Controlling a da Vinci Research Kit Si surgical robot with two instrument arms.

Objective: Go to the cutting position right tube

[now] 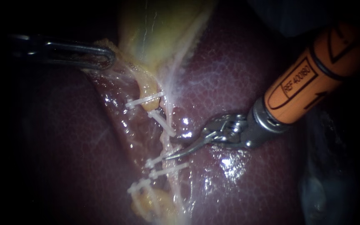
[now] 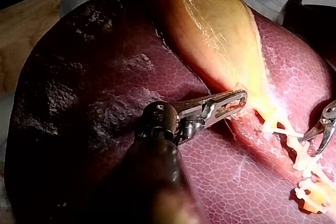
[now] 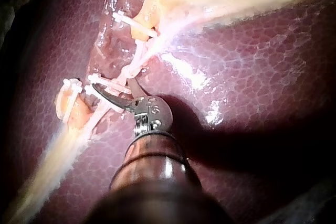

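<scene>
**Blades spread at the right tube, between its clips**

The liver (image 1: pixel 238 75) is laid out beneath both instruments. The gallbladder (image 1: pixel 159 29) is drawn away from it by the left instrument (image 1: pixel 105 58), whose jaws are pressed together on the edge of the gallbladder's neck. That pull, it is judged, is what keeps the strands beside the jaws taut and the tubes exposed.

The right instrument (image 1: pixel 171 146) is brought in with two curved blades. A gap is seen between them, so they are spread and nothing is gripped. The right tube (image 1: pixel 165 143) is found just at the blade tips, running across them. It appears to lie in the opening, though contact cannot be made out.

One clip (image 1: pixel 162 123) is set on the tube just beside the blades, toward the gallbladder, and a pair of clips (image 1: pixel 169 170) just beside them on the other side. The blades are thus placed at the bare stretch between, presumably so that each cut end would be left closed. The cutting position is judged nearly reached.
</scene>
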